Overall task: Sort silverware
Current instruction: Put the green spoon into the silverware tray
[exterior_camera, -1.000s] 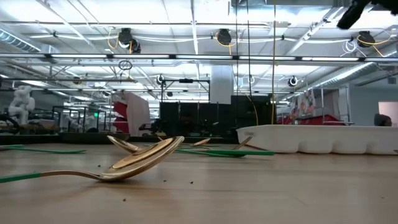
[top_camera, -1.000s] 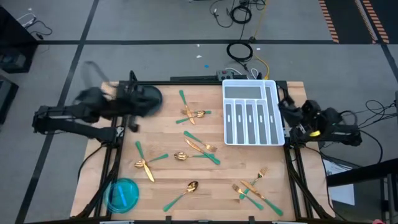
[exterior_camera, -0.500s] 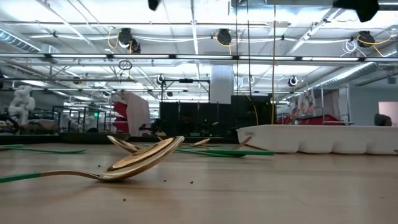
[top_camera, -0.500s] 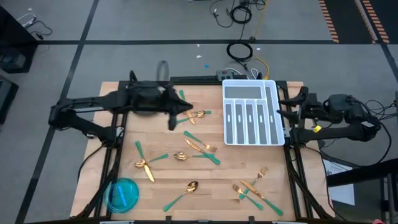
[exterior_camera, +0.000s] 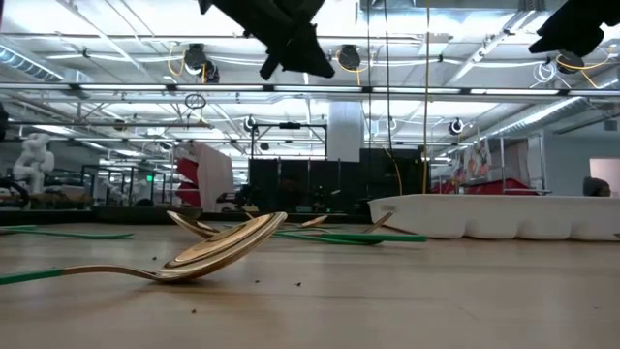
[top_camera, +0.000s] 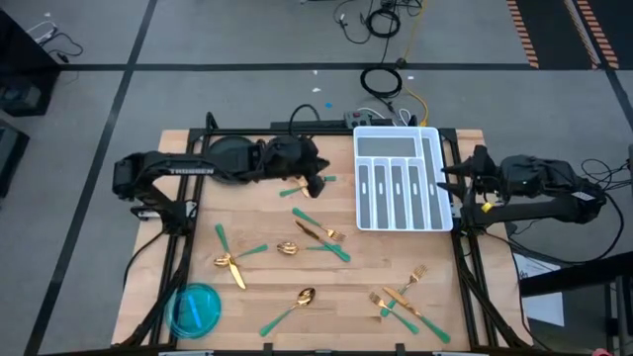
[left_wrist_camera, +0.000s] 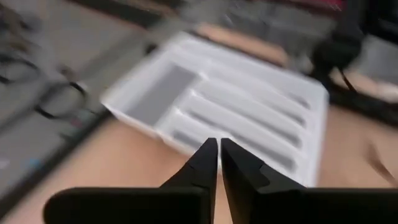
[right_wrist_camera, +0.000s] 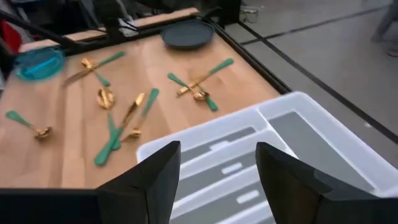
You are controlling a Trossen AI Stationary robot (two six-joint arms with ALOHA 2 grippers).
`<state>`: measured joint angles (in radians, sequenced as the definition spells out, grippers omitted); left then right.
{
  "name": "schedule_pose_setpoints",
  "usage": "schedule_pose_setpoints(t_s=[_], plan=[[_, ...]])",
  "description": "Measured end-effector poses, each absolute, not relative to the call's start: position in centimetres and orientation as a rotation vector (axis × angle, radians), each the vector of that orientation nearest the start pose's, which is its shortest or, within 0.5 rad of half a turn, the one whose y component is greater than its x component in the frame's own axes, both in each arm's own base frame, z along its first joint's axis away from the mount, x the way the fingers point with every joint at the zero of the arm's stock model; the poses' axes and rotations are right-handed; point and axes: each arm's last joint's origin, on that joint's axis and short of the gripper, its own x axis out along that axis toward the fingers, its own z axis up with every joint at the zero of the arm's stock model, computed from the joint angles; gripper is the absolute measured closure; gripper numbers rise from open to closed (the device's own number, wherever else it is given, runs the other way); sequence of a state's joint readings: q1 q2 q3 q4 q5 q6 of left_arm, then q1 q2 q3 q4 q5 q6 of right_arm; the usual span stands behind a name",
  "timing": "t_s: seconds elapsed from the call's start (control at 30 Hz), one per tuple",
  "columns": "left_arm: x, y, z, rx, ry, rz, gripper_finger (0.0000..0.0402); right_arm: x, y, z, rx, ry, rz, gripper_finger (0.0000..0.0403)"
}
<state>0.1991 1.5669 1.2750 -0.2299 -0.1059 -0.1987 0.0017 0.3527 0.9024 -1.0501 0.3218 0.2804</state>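
Observation:
The silverware, gold heads on green handles, lies scattered over the wooden table: three pieces at the far centre (top_camera: 302, 185), a fork and spoon in the middle (top_camera: 315, 233), others at the left (top_camera: 232, 261), near centre (top_camera: 297, 301) and near right (top_camera: 401, 302). My left gripper (top_camera: 316, 184) hangs shut, high above the far-centre pieces (exterior_camera: 291, 48), pointing toward the white divided tray (left_wrist_camera: 249, 118). My right gripper (right_wrist_camera: 217, 163) stands open at the tray's right side (top_camera: 453, 178), above the table, with nothing between its fingers.
The white tray (top_camera: 399, 178) lies at the table's far right. A dark round plate (right_wrist_camera: 188, 34) sits at the far left, partly under my left arm. A blue round dish (top_camera: 195, 309) rests at the near left corner. A spoon (exterior_camera: 208, 254) lies close to the low camera.
My left arm has swung from the table's far left corner toward the right and come down over the far-centre silverware, its gripper staying shut. My right gripper has unfolded and turned to point across the tray toward the table's left. No silverware has moved.

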Motion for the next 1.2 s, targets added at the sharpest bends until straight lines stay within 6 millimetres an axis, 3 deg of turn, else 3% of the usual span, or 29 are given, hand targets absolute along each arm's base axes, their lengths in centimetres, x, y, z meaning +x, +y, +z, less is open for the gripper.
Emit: schedule_pose_setpoints(t_s=[0.2,0.33,0.5,0.73,0.97,1.2], plan=[[33.9,9.1,30.4,-0.284,0.566,0.089,0.0369,3.1,-1.2,32.6,0.234,0.436,-0.519,0.0180],[33.1,10.7,30.0,-0.257,0.612,0.107,0.0348,3.0,-1.2,32.6,0.272,0.431,-0.536,0.0156],[32.8,12.0,29.1,-0.293,0.657,0.088,0.0290,2.9,-1.3,32.4,0.293,0.445,-0.547,0.0131],[34.3,12.4,25.4,-0.313,0.789,0.131,0.0233,3.0,-1.3,32.4,0.312,0.444,-0.554,0.0124],[36.3,11.4,21.1,-0.228,0.937,0.241,0.0230,3.0,-1.3,32.4,0.312,0.447,-0.554,0.0124],[36.8,11.3,18.6,-0.138,1.040,0.332,0.0230,3.0,-1.3,32.4,0.312,0.447,-0.554,0.0124]])
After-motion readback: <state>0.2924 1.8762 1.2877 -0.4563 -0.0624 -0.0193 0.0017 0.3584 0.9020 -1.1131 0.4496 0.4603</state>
